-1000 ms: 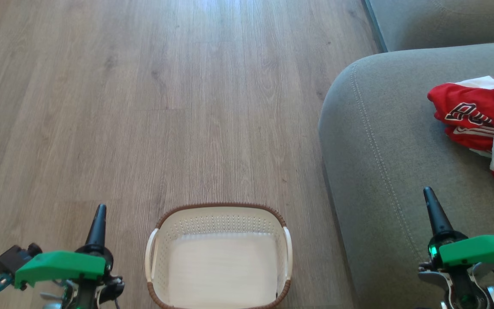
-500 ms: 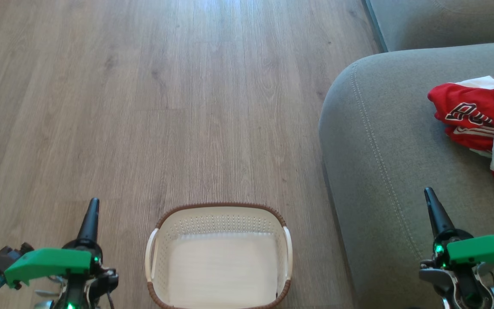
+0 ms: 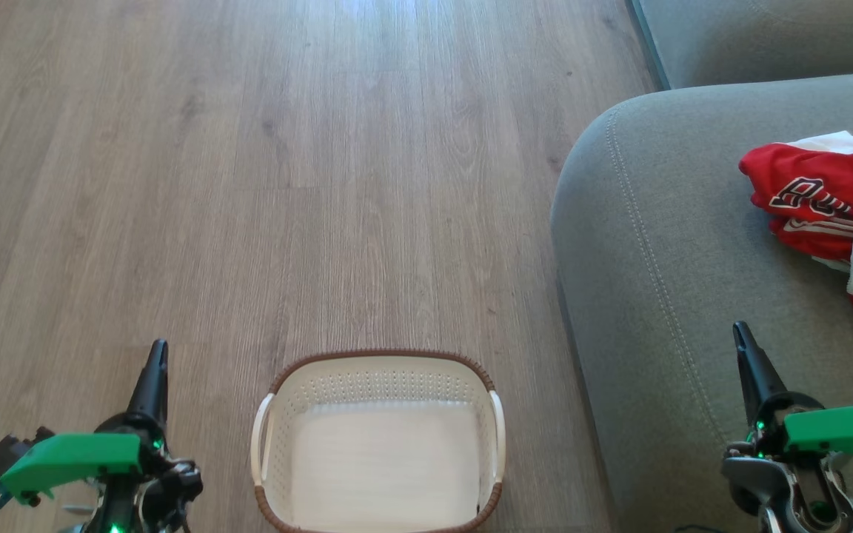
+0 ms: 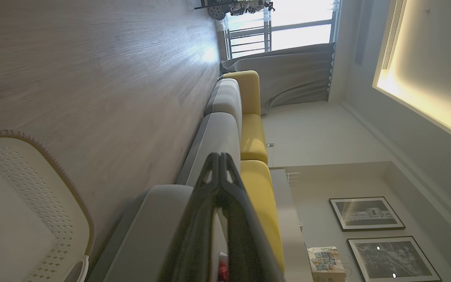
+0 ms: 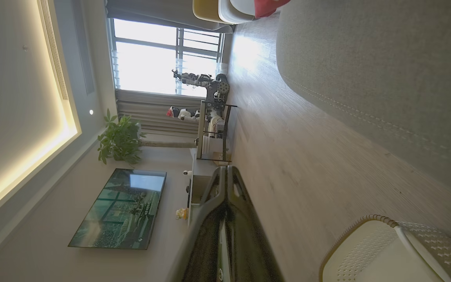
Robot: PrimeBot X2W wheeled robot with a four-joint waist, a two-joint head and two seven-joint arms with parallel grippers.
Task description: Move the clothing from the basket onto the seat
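You have 1 seat (image 3: 663, 222) by your right fingers (image 3: 752, 366) | 1 basket (image 3: 382, 355) between right and left fingers (image 3: 154, 381), bare inside | 2 red clothing (image 3: 811, 192) pieces on seat, beyond right fingers | 2 finger pairs, both pressed together, holding nothing

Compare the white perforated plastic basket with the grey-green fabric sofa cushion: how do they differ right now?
The white perforated plastic basket holds nothing; the grey-green fabric sofa cushion carries the crumpled red clothing. The basket is much smaller than the cushion. The basket has holed plastic walls and a brown woven-look rim; the cushion is plain cloth with double stitched seams. Both have rounded corners.
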